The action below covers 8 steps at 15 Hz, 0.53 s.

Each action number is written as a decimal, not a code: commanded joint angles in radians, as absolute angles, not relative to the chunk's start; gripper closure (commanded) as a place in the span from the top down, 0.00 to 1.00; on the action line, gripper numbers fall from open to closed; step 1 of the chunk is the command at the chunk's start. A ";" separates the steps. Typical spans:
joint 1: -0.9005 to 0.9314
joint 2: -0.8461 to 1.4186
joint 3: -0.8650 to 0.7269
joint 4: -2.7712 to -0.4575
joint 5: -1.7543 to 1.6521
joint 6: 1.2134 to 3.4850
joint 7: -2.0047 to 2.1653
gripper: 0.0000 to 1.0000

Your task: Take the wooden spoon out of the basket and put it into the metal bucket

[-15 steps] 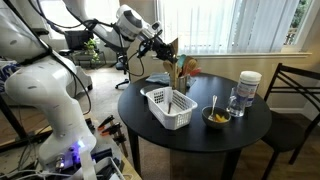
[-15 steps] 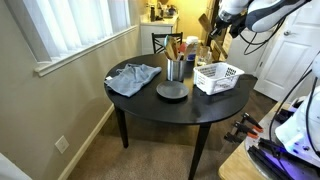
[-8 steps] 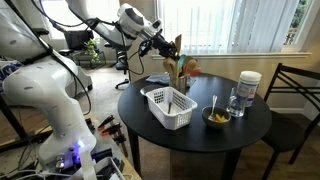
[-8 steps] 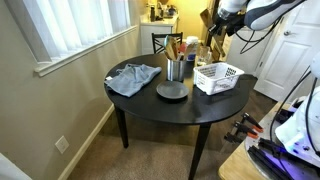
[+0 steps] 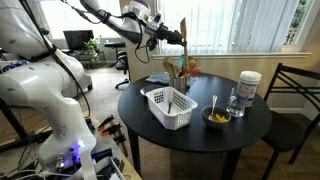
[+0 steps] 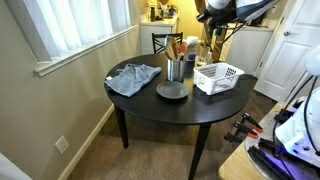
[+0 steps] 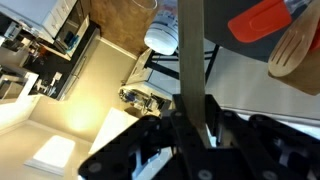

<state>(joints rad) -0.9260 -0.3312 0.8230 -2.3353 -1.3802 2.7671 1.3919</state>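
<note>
My gripper (image 5: pixel 166 37) is shut on the handle of the wooden spoon (image 5: pixel 182 27) and holds it in the air, above and slightly to the side of the metal bucket (image 5: pixel 177 78). The bucket stands at the back of the round table and holds several utensils. In the wrist view the tan handle (image 7: pixel 190 45) runs up from between my fingers (image 7: pixel 192 108). The white slotted basket (image 5: pixel 168 108) sits in the middle of the table. In an exterior view the gripper (image 6: pixel 213 11) is high above the bucket (image 6: pixel 176 69) and basket (image 6: pixel 218 77).
A small dark grey bowl (image 5: pixel 216 118) with a utensil, a white-lidded opaque tub (image 5: pixel 248 88) and a glass stand on the table. A blue-grey cloth (image 6: pixel 133 77) and a dark plate (image 6: pixel 171 91) lie near the bucket. A chair (image 5: pixel 292 95) stands beside the table.
My arm has risen and swung the spoon upward a little. The table's objects have not moved.
</note>
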 commanded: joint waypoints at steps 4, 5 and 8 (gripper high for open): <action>-1.037 -0.069 1.088 -2.210 -1.686 2.454 1.761 0.08; -1.038 -0.028 1.108 -2.205 -1.710 2.408 1.790 0.08; -0.779 0.102 0.895 -2.187 -1.774 2.285 1.840 0.08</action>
<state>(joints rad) -0.9735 -0.0446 1.0561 -2.2297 -1.6980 2.3816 1.7887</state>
